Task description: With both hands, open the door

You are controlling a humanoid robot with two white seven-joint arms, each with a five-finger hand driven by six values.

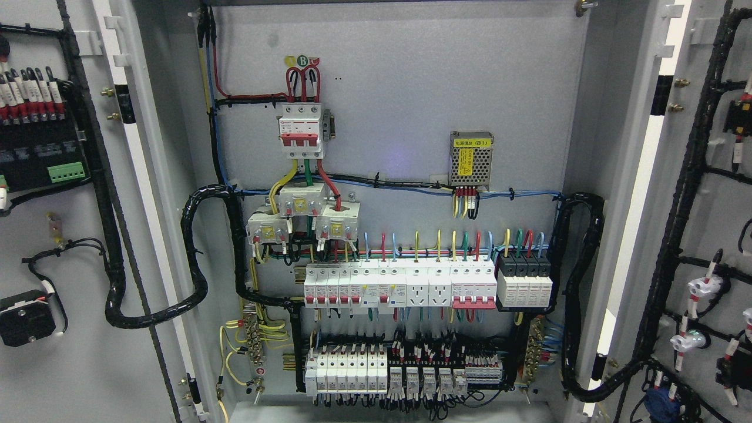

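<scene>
Grey sheet steel fills the head view: an electrical cabinet [399, 70] with both doors swung fully open. The left door [70, 247] lies back at the picture's left, its inner face carrying a black terminal unit [41, 147] with a green connector and a bundle of black wrapped cable [111, 235]. The right door [705, 235] stands open at the picture's right, its inner face strung with black cable and white-and-red fittings. Between them the back panel holds a red-and-white main breaker [301, 130] near the top, three current transformers [302, 217] below it, a perforated metal power supply [471, 160] with a yellow label to the right, and a row of white circuit breakers [399, 285] across the middle. Lower down sits a second row of white terminals and relays [405, 370]. Thick black cable looms [578, 294] curve along both inner sides. Neither robot hand appears, so whether fingers are spread or curled cannot be told.
</scene>
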